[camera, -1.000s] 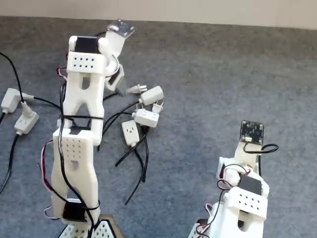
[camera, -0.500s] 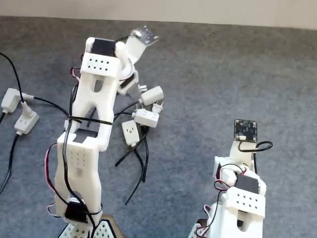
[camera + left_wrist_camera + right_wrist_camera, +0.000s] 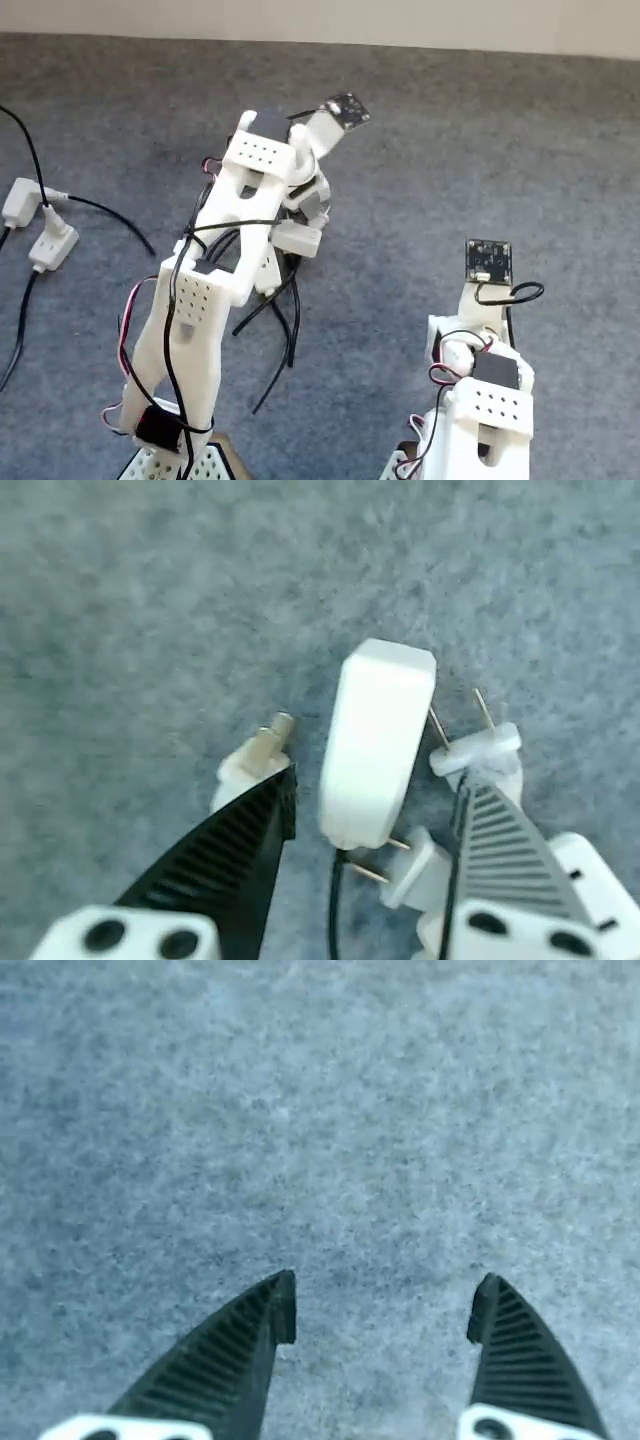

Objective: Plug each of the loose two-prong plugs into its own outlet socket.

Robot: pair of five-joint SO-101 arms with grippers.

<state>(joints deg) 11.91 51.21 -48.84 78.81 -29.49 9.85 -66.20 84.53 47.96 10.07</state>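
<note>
- High view: left arm over the socket cluster; we judge the approach step in hand.
- Left wrist view: left jaws spread, straddling a white socket block; next, close squarely.
- Right wrist view: right jaws spread over the carpet.

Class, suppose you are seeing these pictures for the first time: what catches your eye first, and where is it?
The left arm leans across the middle of the grey carpet, over a cluster of white plugs and black cords. In its wrist view the left gripper, open, straddles a white block with a pronged plug beside it. The right gripper hangs open over the carpet.
</note>
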